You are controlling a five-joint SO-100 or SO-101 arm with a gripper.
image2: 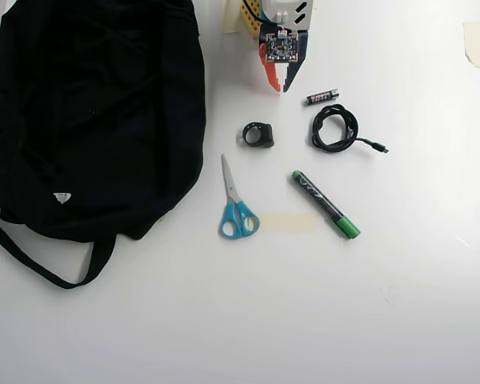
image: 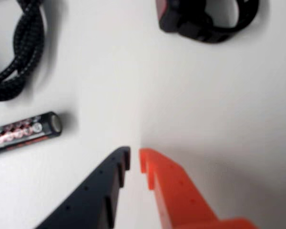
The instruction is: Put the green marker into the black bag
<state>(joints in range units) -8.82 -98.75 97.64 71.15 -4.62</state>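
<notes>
Gripper (image2: 280, 86) nearly closed, empty, narrow slit between black and orange fingers, poised over bare white table (image2: 304, 320) near top edge in overhead view. Battery (image2: 322, 97) just right of it; coiled cable (image2: 334, 128) beyond; small black ring-shaped piece (image2: 258, 134) below. Scissors (image2: 237, 204) mid-table. Green marker (image2: 326, 205) lying diagonal, right of scissors, untouched. Black bag (image2: 88, 112) far left. Open room across lower table.

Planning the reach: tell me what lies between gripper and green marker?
Overhead view: bare table between the gripper and green marker; black ring and cable flank it.
</notes>
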